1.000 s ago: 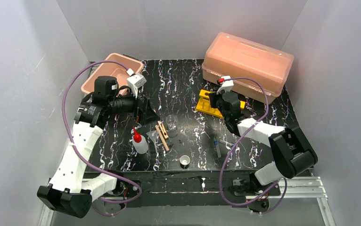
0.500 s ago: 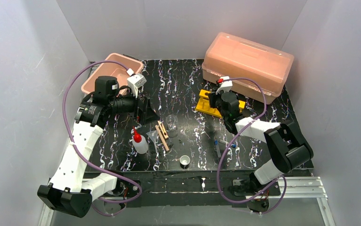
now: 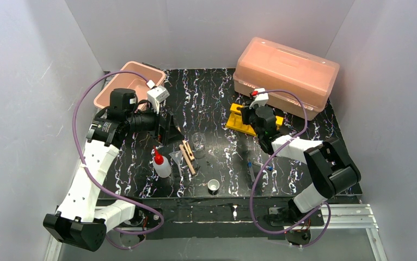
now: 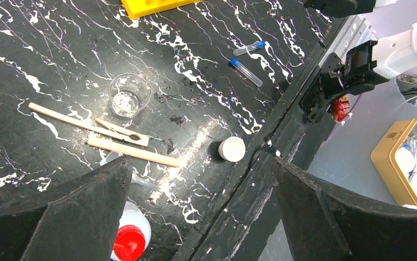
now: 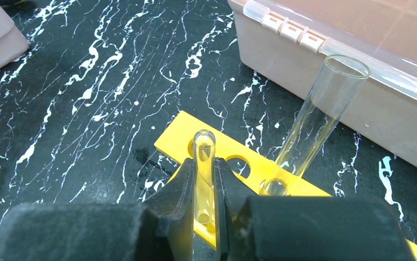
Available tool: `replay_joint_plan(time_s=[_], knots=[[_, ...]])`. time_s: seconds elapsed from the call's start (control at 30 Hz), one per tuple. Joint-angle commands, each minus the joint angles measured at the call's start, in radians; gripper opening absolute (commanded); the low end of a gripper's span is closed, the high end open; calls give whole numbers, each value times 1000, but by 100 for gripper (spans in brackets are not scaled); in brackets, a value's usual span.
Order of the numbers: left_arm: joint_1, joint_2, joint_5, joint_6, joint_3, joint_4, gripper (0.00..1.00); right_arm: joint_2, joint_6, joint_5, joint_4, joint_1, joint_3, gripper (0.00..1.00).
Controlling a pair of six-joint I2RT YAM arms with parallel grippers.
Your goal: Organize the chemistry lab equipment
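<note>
Right gripper (image 5: 204,187) clamped on clear glass tube (image 5: 204,157) over yellow holed rack (image 5: 178,138). If misaligned, the tube likely jams on the hole rim. Left gripper (image 4: 201,168) jaws apart.

Lab table (image 3: 206,92), from above: rack (image 3: 238,122) rt of centre, just in front of lidded box (image 3: 285,73) at rear rt. Beaker (image 3: 198,140) at centre; clamps (image 3: 187,155) just front-left of it, squeeze bottle (image 3: 161,165) further left. Cup (image 3: 213,186) nr front edge, tubes (image 3: 251,171) lying to its rt. Bin (image 3: 127,87) at rear left.

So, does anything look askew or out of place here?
Yes. The tall open tube in the yellow rack leans toward the pink box rather than standing upright. Two blue-capped tubes lie loose on the table.
</note>
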Motion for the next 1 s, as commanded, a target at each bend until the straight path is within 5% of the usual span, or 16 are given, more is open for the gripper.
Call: replay_joint_plan(time_s=[0.0, 0.73, 0.97], knots=[[5, -19, 1, 24, 1, -27, 98, 12, -16, 12, 51, -4, 7, 1], [6, -21, -4, 26, 1, -22, 98, 25, -15, 21, 76, -4, -40, 1], [5, -24, -18, 32, 6, -27, 98, 22, -11, -3, 71, -3, -42, 12]])
